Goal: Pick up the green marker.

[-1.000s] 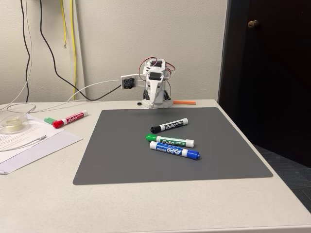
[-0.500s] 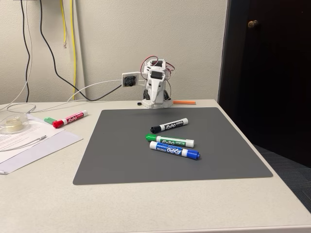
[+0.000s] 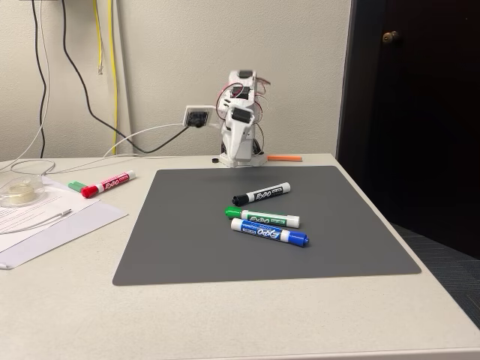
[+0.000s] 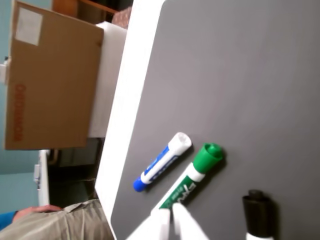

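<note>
I saw the white arm [image 3: 238, 124] had risen from its folded crouch behind the dark grey mat [image 3: 262, 225], the pincer [image 4: 169, 220] nearly pressed together, holding nothing. The green-capped white marker [image 3: 262, 217] lay mid-mat between black-capped marker [image 3: 261, 193] and blue one [image 3: 268, 233]; I judged the reach just starting.

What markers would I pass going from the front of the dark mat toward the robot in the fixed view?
Blue marker → green marker → black marker, then the robot arm behind the mat.
</note>
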